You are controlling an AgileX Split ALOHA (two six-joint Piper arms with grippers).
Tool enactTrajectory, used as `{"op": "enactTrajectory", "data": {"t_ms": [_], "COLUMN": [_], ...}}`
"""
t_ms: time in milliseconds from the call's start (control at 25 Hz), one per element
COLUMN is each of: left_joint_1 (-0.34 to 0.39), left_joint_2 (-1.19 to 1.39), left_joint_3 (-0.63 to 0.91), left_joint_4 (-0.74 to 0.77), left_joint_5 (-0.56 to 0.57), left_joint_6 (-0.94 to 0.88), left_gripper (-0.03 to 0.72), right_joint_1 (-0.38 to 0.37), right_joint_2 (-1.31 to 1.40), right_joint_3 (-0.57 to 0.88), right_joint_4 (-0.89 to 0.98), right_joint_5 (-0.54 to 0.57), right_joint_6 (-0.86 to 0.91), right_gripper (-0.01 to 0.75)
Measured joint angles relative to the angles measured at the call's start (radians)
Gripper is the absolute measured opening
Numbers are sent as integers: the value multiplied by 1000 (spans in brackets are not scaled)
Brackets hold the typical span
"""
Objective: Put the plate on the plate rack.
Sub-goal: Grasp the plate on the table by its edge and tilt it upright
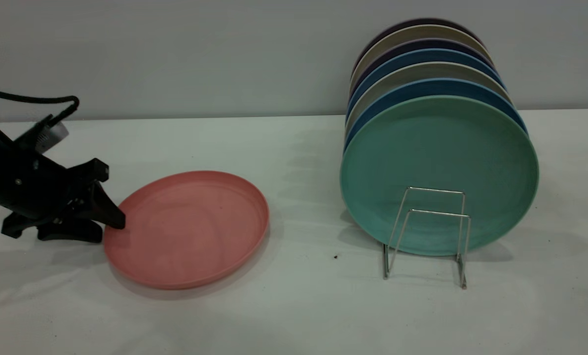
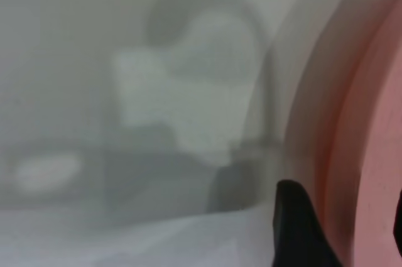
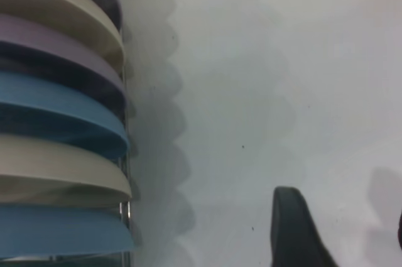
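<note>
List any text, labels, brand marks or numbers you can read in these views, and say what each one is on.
None: no readable text, label, brand or number appears in any view.
The plate, the teal-green plate and the plates behind it are plain.
The plate rack is bare wire.
The left gripper at the plate's rim shows no marking.
The table shows only small dark specks.
</note>
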Motion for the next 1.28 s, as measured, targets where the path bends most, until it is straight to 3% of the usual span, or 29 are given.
{"op": "enactTrajectory", "data": {"t_ms": [400, 520, 720, 800, 1280], "left_joint_1": [-9, -9, -9, -9, -9], "left_joint_2": [25, 29, 31, 31, -106], "left_joint_3": [-2, -2, -2, -2, 23], "left_joint_4": [-45, -45, -45, -45, -43], "left_joint_5": [3, 4, 4, 4, 72], "left_joint_6": [26, 26, 53, 65, 101], "left_gripper": [388, 307, 71, 25, 16], "right_joint_1": [0, 0, 0, 0, 0], "right_joint_2": [0, 0, 0, 0, -19], "right_joint_3": [0, 0, 0, 0, 0], "right_joint_4": [19, 19, 21, 22, -53], "right_joint_5": [-1, -1, -1, 9, 171], "right_joint_6": [-21, -21, -22, -29, 10], "right_gripper": [411, 407, 389, 377, 323]}}
